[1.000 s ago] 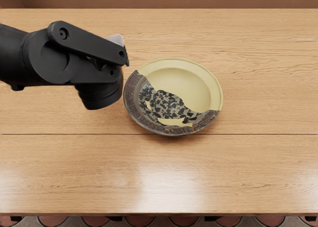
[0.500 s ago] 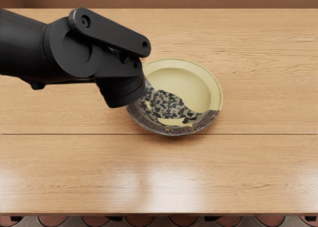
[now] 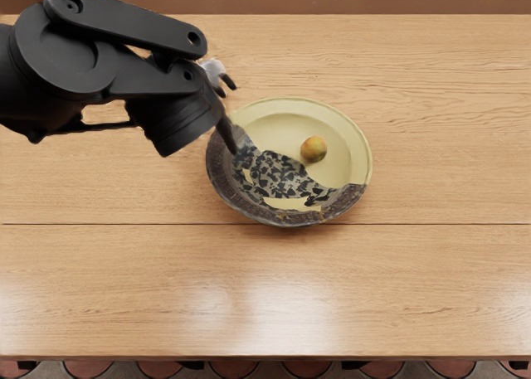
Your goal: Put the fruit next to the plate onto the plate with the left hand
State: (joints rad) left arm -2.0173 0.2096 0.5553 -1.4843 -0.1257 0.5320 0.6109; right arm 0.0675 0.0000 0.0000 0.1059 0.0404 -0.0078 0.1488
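Note:
A small yellow-orange fruit (image 3: 313, 149) lies inside the plate (image 3: 348, 138), on its pale yellow part, right of centre. The plate is a shallow yellow dish with a dark speckled band across its left and front rim. My left hand (image 3: 219, 104) hangs at the plate's left rim, at the end of the bulky black arm coming in from the left. Its fingers (image 3: 226, 133) are spread, hold nothing, and stand apart from the fruit. One dark fingertip reaches over the rim. The forearm hides most of the palm.
The wooden table (image 3: 265, 271) stretches wide in front of and to the right of the plate. A seam runs across it just below the plate. The right arm does not show.
The left arm swung right over the plate, then drew back up and left. The fruit, hidden before, now lies in the plate, let go by the hand.

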